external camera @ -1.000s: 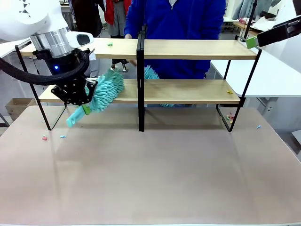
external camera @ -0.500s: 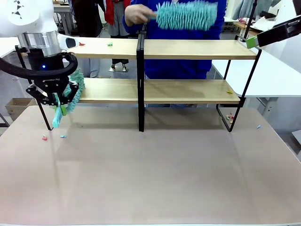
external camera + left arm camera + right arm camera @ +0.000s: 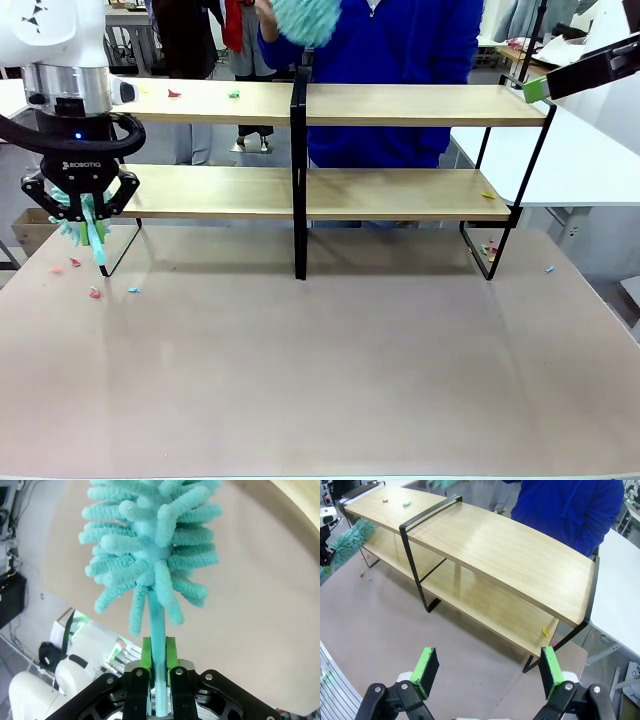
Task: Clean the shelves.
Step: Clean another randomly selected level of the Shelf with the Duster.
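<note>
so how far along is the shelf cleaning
Partly done. The lower light-wood board of the black-framed shelves looks mostly swept, with one yellow scrap near its right end. In hand: the left gripper is shut on a teal fluffy duster. Left: scraps on the top board, and the right gripper waits open.

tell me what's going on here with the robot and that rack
The left gripper is shut on the thin handle of a fluffy teal microfibre duster, held at the left end of the two-tier light-wood rack with a black metal frame. A person in a blue top stands behind the rack, holding up a second teal duster. The right gripper hangs open above the rack's right end, holding nothing. Small coloured scraps lie on the table and on the upper board.
</note>
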Controlling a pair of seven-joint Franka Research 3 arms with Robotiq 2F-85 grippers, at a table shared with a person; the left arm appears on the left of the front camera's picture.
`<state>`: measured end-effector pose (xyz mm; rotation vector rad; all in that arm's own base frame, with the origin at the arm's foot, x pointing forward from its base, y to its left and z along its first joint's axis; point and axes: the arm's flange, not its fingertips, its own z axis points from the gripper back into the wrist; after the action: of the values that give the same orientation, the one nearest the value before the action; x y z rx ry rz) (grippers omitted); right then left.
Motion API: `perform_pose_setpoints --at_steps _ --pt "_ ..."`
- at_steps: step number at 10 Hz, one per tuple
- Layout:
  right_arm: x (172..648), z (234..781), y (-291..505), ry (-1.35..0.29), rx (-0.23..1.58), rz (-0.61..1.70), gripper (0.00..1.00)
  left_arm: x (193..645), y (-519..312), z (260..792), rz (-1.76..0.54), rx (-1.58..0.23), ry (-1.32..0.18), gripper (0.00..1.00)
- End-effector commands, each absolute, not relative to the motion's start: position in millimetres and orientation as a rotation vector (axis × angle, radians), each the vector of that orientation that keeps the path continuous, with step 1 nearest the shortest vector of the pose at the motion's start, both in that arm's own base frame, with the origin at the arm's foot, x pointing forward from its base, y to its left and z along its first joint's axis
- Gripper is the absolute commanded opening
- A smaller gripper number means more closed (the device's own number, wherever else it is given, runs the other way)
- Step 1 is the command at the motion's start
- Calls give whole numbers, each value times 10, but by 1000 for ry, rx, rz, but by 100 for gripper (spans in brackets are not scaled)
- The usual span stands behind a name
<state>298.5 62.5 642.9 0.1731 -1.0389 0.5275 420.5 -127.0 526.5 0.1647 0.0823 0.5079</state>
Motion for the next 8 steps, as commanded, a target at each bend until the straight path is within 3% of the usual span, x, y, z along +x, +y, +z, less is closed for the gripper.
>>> perform_pose_setpoints --at_steps 1,4,8 --pt "2986 6428 623 -1038 183 524 100 4221 -1358 5327 513 197 68 12" --pt "2986 6428 623 -1038 183 524 100 4148 -1385 5384 405 128 -19 12" --pt "2986 6428 623 -1038 183 524 100 3748 -1188 5640 -52 -97 -29 12"
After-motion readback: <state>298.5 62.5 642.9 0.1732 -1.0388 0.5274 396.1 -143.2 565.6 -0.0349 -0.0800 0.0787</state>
